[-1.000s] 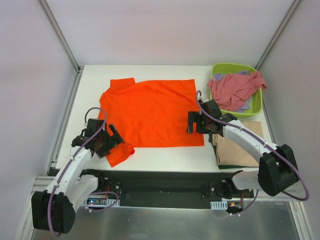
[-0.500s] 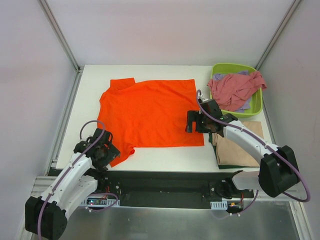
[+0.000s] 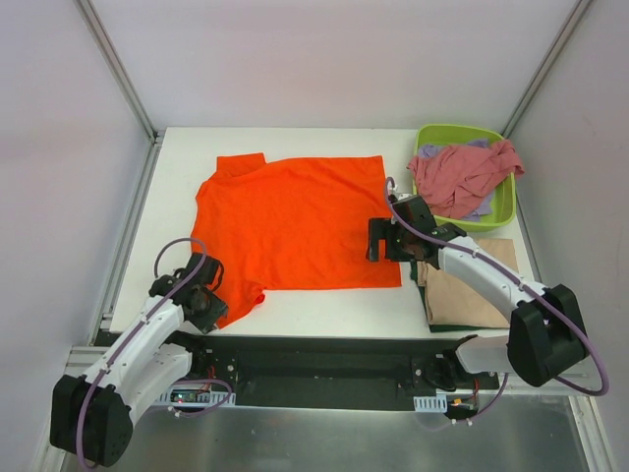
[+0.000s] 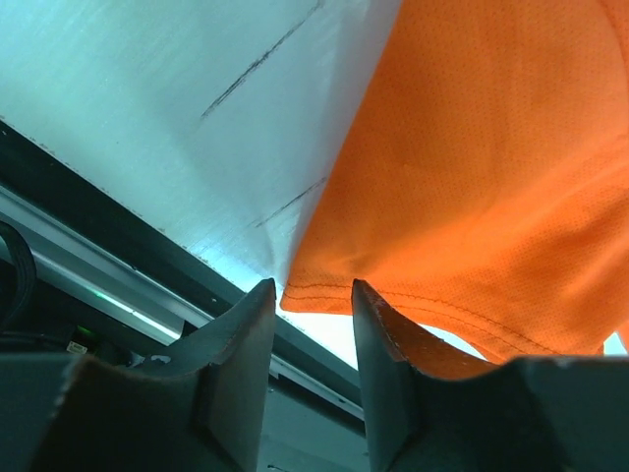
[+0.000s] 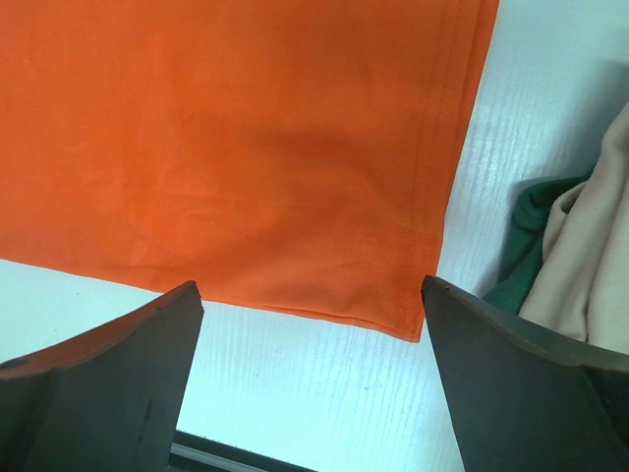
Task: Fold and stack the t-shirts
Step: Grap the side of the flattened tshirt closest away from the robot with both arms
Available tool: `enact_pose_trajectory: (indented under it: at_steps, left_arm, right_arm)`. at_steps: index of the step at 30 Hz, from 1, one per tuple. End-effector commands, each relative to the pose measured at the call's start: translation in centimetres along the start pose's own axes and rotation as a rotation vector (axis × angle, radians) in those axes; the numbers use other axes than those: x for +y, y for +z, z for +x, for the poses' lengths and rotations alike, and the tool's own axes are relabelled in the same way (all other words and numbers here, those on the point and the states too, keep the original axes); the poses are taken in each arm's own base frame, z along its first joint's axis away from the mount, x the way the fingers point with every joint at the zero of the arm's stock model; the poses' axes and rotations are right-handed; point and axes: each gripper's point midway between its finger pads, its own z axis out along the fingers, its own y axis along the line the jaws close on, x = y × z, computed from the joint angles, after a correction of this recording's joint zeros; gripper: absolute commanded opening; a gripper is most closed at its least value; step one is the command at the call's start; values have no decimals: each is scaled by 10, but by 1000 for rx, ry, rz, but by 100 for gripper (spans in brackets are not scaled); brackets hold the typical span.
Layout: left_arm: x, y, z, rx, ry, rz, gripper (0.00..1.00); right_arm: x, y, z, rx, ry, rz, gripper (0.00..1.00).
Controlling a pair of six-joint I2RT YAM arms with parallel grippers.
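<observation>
Here, left end effector (image 4: 313,288) astride orange t-shirt (image 3: 295,221) sleeve hem.

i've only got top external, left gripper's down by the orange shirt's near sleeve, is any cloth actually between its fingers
Observer: Yes. In the left wrist view the sleeve hem of the orange t-shirt sits in the gap of the left gripper. The jaws stand apart and are not pinching it.
Operator: ok and the right gripper, lined up on anything
Observer: Its wrist view shows the right gripper wide open. The shirt's near hem corner lies just inside one finger, flat on the table.
</observation>
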Motion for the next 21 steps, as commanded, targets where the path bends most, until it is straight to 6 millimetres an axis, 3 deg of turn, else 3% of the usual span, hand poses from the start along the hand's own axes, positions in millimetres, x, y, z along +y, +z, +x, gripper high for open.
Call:
enact_pose_trajectory:
  at_steps: [1, 5, 8, 15, 21]
  left_arm:
    - [7, 7, 4, 12, 4, -36, 34]
    - [7, 10, 3, 13, 11, -58, 24]
    - [2, 13, 5, 24, 20, -31, 0]
    - [-12, 4, -11, -58, 35, 44, 0]
    - [-24, -13, -38, -194, 63, 106, 0]
  right_arm:
    - [-9, 3, 2, 2, -19, 44, 96]
    - [-9, 3, 3, 4, -19, 47, 96]
    - [-10, 3, 3, 5, -19, 52, 96]
    - [-14, -2, 8, 6, 18, 98, 96]
    - [-1, -9, 31, 54, -66, 129, 96]
